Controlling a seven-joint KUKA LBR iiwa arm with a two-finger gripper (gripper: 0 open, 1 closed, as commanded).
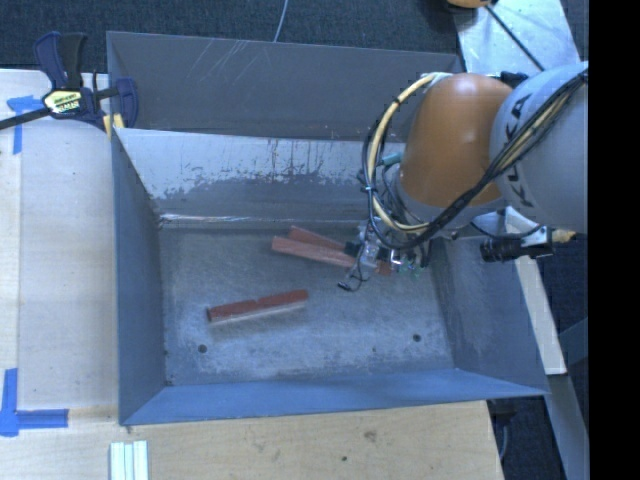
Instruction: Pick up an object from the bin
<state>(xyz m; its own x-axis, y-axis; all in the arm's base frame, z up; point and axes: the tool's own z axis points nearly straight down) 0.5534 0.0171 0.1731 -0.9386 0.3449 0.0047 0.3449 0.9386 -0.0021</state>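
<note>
Flat reddish-brown wooden bar (257, 307) lies nearest you, left of the gripper (365, 264) | two similar overlapping bars (312, 249) end right at the gripper | you cannot tell its grip state | scuffed grey metal bin (140, 298)

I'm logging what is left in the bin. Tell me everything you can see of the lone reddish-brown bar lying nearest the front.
The lone bar is a long, slim, straight strip, reddish-brown and paler along its lower edge, wood by its look. It seems whole. It lies flat on the bin floor, left of centre, slanting slightly, with its right end nearer the back. It touches only the floor, apart from the two similar bars farther back and the gripper beside them.
</note>
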